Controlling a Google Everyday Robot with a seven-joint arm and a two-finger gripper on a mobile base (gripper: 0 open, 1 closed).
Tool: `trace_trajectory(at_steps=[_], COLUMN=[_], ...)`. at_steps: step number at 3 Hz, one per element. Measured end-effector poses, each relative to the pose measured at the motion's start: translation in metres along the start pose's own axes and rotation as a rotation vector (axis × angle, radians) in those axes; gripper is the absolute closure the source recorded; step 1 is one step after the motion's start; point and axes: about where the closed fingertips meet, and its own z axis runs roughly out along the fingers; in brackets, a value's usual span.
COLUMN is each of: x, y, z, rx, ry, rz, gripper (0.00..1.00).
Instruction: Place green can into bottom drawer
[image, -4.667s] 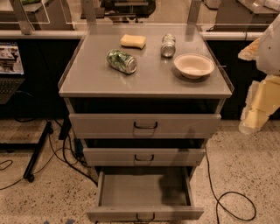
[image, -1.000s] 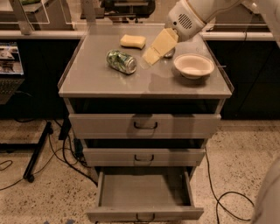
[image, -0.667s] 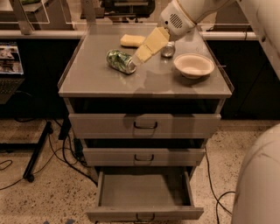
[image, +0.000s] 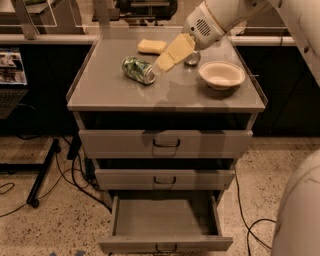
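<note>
The green can (image: 138, 69) lies on its side on the cabinet top (image: 125, 95), left of centre, with a mottled green-and-white label. My gripper (image: 162, 61), with pale yellow fingers, reaches down from the upper right and hangs just right of the can, close to its right end. The bottom drawer (image: 165, 220) is pulled open, and its grey inside holds nothing.
A yellow sponge (image: 151, 46) lies at the back of the top. A silver can (image: 192, 59) lies behind my gripper. A white bowl (image: 221, 74) sits at the right. The two upper drawers (image: 166, 144) are closed. Cables lie on the floor on both sides.
My gripper has moved left across the cabinet top, from beyond its right edge to right beside the green can. The can has not moved.
</note>
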Motion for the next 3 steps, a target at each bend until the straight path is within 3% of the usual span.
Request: trace_trajectory(at_steps=[1, 2, 3], x=[-0.013, -0.037, -0.047], y=[-0.007, -0.023, -0.044], z=[0.014, 0.024, 0.028], rx=[-0.033, -0.017, 0.053], ry=[-0.010, -0.039, -0.053], rz=[-0.014, -0.024, -0.014], gripper=[0.00, 0.00, 0.00])
